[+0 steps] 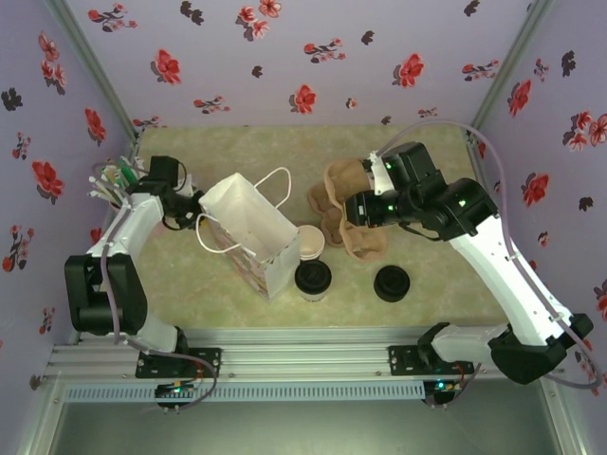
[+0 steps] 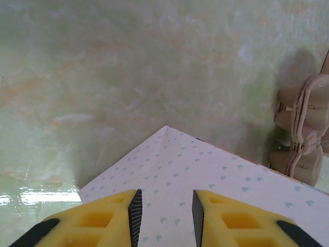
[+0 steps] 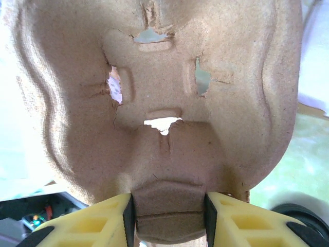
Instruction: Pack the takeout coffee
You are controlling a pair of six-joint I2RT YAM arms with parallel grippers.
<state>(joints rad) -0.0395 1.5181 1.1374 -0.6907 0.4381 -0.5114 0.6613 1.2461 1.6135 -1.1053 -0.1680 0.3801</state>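
The takeout coffee (image 1: 312, 278), a light cup with a black lid, stands on the table just right of the white paper bag's (image 1: 248, 220) lower end. My right gripper (image 3: 169, 216) is shut on the tab of a brown pulp cup carrier (image 3: 164, 87), held above the table right of the bag (image 1: 343, 213). My left gripper (image 2: 164, 216) is at the bag's left end (image 1: 194, 209). Its jaws stand apart over the bag's heart-dotted paper (image 2: 205, 170), with no fold caught between them.
An open cup (image 1: 310, 242) with a cream inside stands beside the lidded one. A stack of black lids (image 1: 391, 282) sits further right. A second carrier (image 2: 300, 128) shows at the right edge of the left wrist view. Flowered walls close in the table.
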